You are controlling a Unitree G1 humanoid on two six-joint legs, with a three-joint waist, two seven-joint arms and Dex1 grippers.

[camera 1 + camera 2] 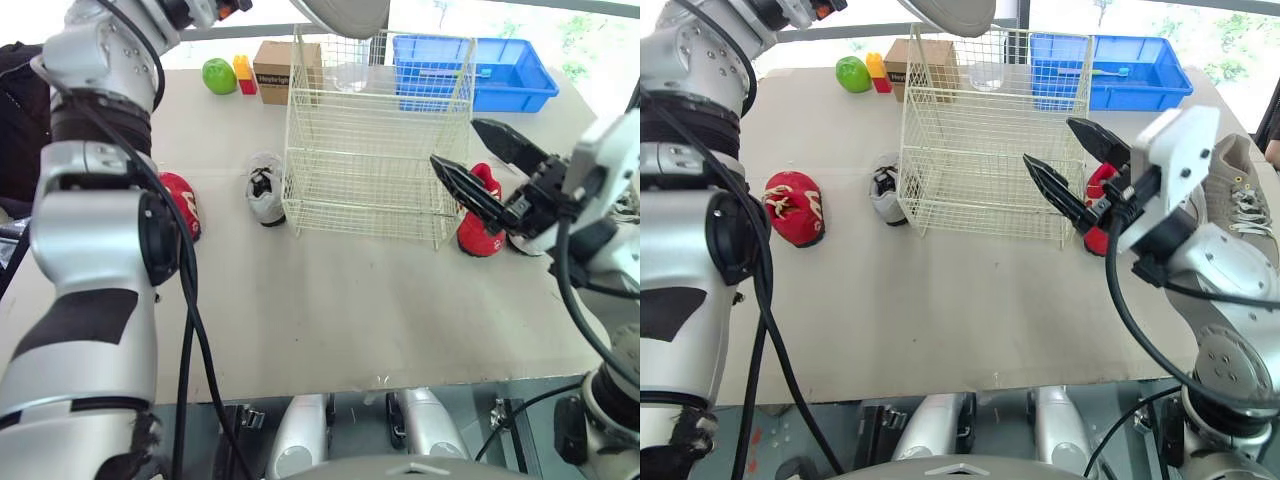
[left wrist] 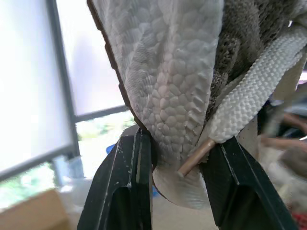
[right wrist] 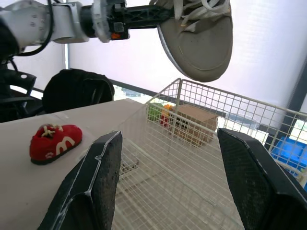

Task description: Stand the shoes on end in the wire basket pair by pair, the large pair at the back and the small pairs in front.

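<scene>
Large grey shoe [image 3: 196, 38] aloft above wire basket [image 1: 372, 150]
Left pincer [image 2: 182, 146] clamps it; right pincer [image 1: 457, 142] gapes wide, empty.

The large shoe [image 2: 163, 72] has a pale sole sidewall embossed with a rough, scale-like texture, a coarse knit panel and a flat woven cloth lace [image 2: 254, 91]; its underside [image 3: 201, 43] looks smooth and matt. The left end effector [image 2: 182, 143] and right end effector [image 3: 170, 135] are black plastic with slight sheen. The wire basket [image 1: 370, 150] is cream-coated metal. The bench [image 1: 330, 320] is matt beige board, the crate [image 1: 520, 98] glossy blue plastic.
</scene>
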